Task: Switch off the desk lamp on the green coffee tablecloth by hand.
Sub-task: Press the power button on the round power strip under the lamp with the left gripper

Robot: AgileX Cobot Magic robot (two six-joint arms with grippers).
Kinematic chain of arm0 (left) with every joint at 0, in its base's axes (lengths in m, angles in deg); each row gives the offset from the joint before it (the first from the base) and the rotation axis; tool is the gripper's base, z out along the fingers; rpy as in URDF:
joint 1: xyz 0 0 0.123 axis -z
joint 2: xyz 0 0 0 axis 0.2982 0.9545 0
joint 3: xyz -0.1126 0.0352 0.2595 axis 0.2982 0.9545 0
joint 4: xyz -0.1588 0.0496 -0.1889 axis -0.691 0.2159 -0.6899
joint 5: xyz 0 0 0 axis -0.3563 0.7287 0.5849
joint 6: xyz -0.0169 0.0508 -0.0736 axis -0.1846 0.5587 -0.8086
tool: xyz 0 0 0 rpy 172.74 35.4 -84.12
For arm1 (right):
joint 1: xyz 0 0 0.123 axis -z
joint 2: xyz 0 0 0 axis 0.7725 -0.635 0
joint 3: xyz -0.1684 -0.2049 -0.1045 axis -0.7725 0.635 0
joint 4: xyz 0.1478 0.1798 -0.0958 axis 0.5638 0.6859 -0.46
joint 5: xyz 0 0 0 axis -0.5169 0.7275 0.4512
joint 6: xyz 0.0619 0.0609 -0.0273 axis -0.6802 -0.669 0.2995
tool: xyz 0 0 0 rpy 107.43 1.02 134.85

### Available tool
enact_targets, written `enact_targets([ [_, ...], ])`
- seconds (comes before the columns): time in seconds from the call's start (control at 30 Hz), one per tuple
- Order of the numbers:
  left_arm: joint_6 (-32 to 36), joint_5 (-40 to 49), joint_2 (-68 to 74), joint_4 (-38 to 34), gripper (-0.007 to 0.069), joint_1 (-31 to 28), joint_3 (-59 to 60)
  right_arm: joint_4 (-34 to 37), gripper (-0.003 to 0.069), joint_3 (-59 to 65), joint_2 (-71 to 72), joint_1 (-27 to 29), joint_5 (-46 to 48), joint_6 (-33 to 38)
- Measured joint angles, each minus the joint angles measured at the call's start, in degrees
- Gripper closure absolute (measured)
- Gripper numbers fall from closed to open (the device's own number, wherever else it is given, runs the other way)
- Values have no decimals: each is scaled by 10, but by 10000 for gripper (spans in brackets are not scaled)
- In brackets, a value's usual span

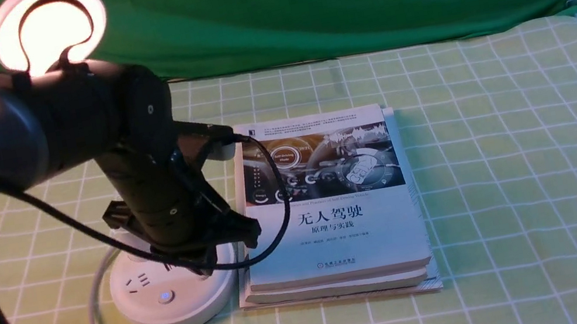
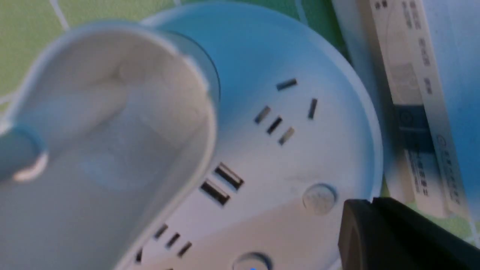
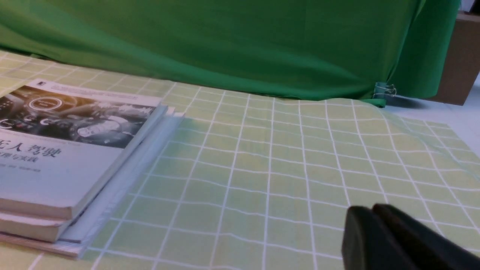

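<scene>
Desk lamp (image 1: 174, 319), lit, stands upright on the yellow-green checked tablecloth (image 1: 505, 177), towards the robot's left, its base just beside a stack of books (image 1: 330, 232). The base looks like hard, smooth plastic, probably fairly light and apt to slide if pushed sideways; the thin neck likely flexes, and the glowing disc head (image 1: 6, 39) is the part I would spare from knocks. Nothing here needs gripping: a straight, gentle press on a button is the better contact, perhaps the plain one (image 2: 320, 198) near the fingertips or the blue-lit one (image 1: 165, 296); which governs the light I can't tell. If it must be steadied, take the base's rim rather than the cup-like holder (image 2: 112, 138). The left gripper (image 2: 369, 204) has its fingers together, holding nothing, over the base; contact can't be made out. The right gripper (image 3: 369, 210) is likewise closed and empty. The cloth is soft and slightly rumpled, so it may shift under the base, and behind it hangs a dark green backdrop (image 1: 296, 6).
</scene>
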Motion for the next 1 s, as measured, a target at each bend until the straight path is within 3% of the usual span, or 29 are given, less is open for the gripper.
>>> enact_targets([
  [1.0, -4, 3, 24, 3, 624, -12, -11, 0, 629, 0, 0, 0, 0, 0],
])
